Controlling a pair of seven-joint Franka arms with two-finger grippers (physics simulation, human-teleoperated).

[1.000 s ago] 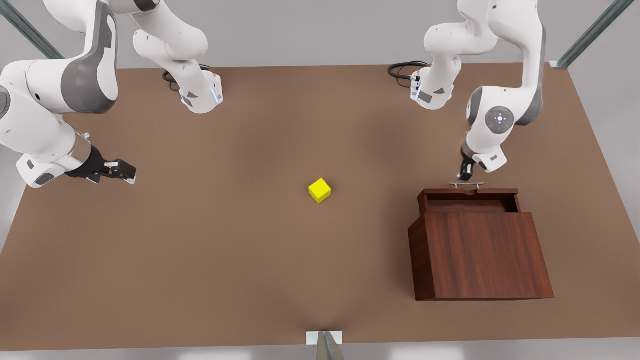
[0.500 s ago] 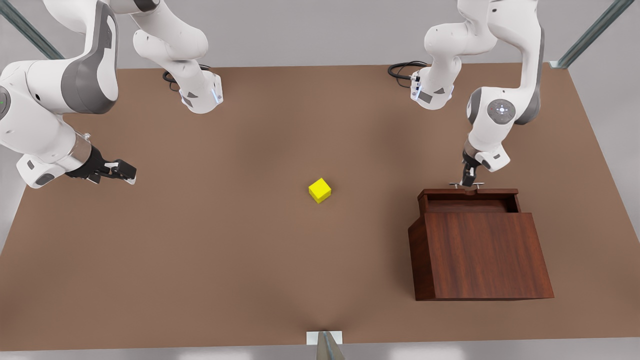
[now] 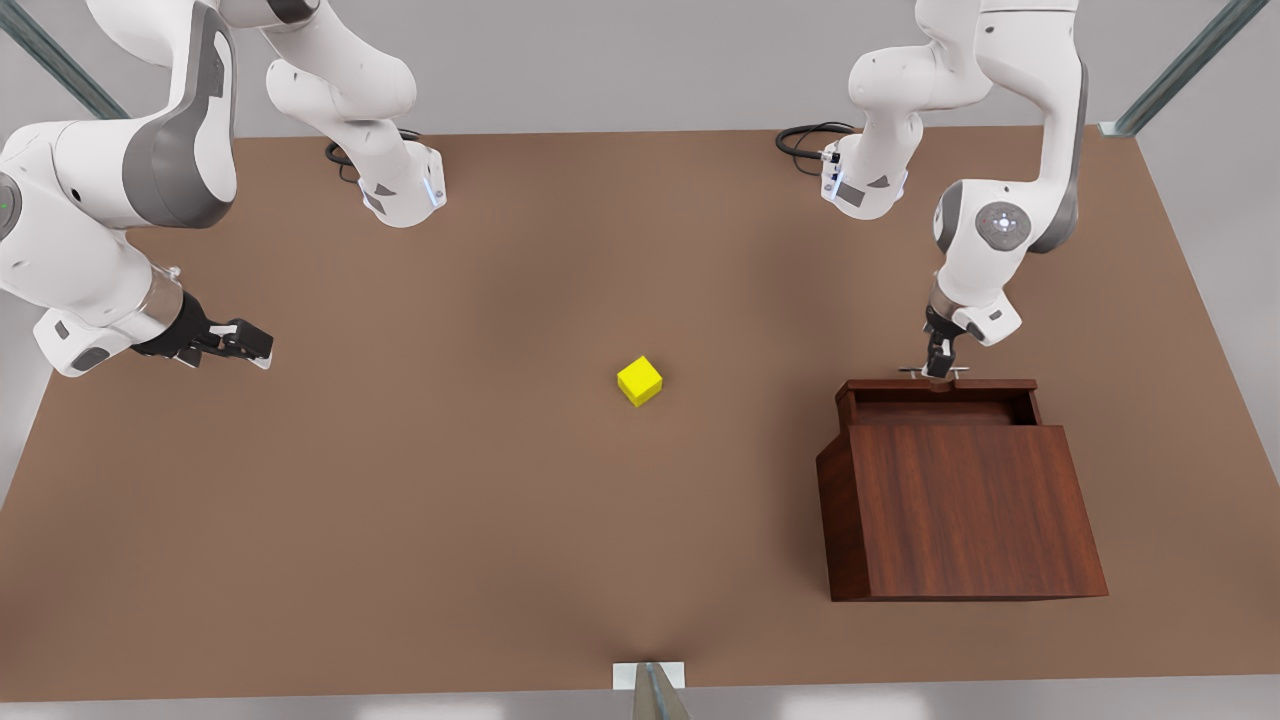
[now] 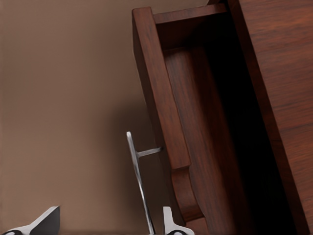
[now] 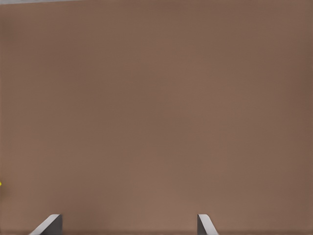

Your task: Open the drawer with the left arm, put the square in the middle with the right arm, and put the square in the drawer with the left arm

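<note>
The left arm's black two-finger gripper (image 3: 938, 366) points down at the thin silver bar handle (image 3: 933, 371) of the shallow sliding drawer of dark reddish-brown grained wood (image 3: 938, 398). In the left wrist view its two pale fingertips (image 4: 45, 221) stand wide apart, cut off by the picture's edge; the handle (image 4: 138, 180) passes between them, close beside one tip and well clear of the other, so the jaws are spread and grip nothing. The handle's lower end is cut off there as well. The drawer (image 4: 195, 122) is pulled out from the matching slant-topped wooden box (image 3: 960, 510), and its inside lies partly in deep shadow under the box's top, so the back of it is hard to make out.

The small bright yellow cube (image 3: 640, 381) sits on the plain matte brown tabletop (image 3: 450, 480) near its centre, well apart from the box and from both grippers.

The right arm's black gripper (image 3: 240, 345) waits above the table at the front view's left, pointing sideways. In the right wrist view its two fingertips (image 5: 49, 224) are spread wide over bare tabletop and hold nothing; a tiny yellow speck at that picture's edge is too small to identify with certainty.
</note>
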